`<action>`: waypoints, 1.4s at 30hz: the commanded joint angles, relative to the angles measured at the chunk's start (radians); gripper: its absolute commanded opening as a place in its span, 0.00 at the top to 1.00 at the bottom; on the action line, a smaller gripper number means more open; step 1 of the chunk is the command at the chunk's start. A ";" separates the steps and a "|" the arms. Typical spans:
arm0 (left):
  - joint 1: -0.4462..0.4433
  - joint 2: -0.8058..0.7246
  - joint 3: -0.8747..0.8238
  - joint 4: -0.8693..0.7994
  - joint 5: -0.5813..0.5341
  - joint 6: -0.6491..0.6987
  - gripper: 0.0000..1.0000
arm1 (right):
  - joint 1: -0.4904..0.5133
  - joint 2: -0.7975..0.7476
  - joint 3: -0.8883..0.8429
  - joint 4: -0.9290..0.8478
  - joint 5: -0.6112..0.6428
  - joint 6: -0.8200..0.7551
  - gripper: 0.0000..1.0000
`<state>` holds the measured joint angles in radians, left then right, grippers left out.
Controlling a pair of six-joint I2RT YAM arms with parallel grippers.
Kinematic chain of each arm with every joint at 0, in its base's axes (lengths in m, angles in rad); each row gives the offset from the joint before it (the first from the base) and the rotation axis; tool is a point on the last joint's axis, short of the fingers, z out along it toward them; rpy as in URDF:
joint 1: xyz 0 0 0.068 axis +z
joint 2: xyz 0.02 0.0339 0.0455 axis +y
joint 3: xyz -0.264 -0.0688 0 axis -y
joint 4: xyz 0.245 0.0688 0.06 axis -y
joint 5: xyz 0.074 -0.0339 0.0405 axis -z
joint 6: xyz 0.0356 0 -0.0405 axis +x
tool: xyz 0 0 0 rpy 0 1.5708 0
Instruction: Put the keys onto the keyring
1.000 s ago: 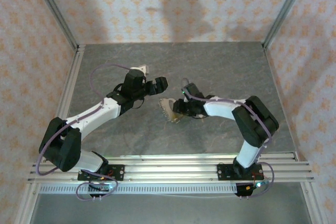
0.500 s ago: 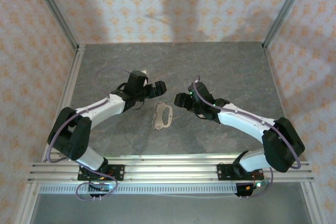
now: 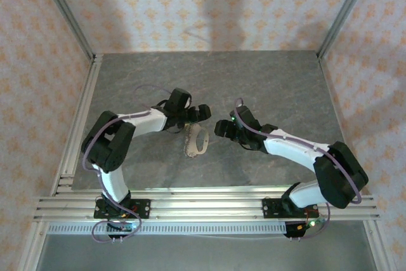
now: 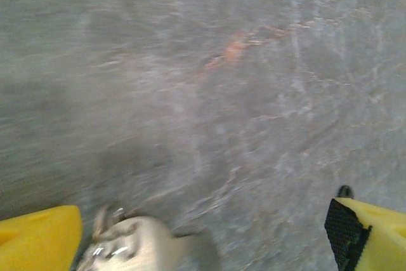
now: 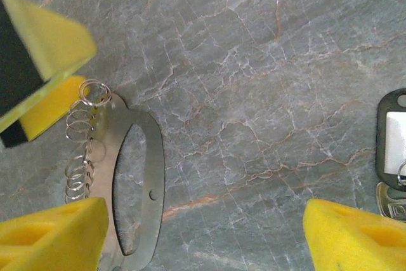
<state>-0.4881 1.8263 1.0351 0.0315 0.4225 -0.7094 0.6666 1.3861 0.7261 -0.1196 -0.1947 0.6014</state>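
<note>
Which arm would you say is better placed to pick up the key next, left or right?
Right, probably. The key lies just beside one finger of the open right gripper; the open left gripper hangs at the keyring, farther from the key.

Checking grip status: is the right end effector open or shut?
Open: the right end effector has yellow fingers wide apart; the silvery oval metal keyring lies flat on the grey table, ungripped.

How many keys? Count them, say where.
1. A key lies at the right wrist view's right edge, just below a dark tag, cut off by the frame; others may be hidden.
</note>
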 commanded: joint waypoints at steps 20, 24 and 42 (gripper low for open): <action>0.032 -0.110 0.166 -0.060 -0.029 0.038 0.00 | -0.004 -0.086 -0.019 0.011 0.020 -0.041 0.27; 0.033 -0.246 0.073 -0.152 -0.154 0.047 0.00 | -0.024 -0.049 0.038 -0.036 0.101 -0.064 0.29; 0.059 -0.430 -0.191 -0.137 -0.243 -0.044 0.00 | 0.048 0.220 0.202 -0.044 -0.190 -0.260 0.49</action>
<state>-0.4496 1.4303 0.8417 -0.1081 0.2214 -0.7364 0.6739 1.5990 0.8806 -0.1375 -0.3378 0.4263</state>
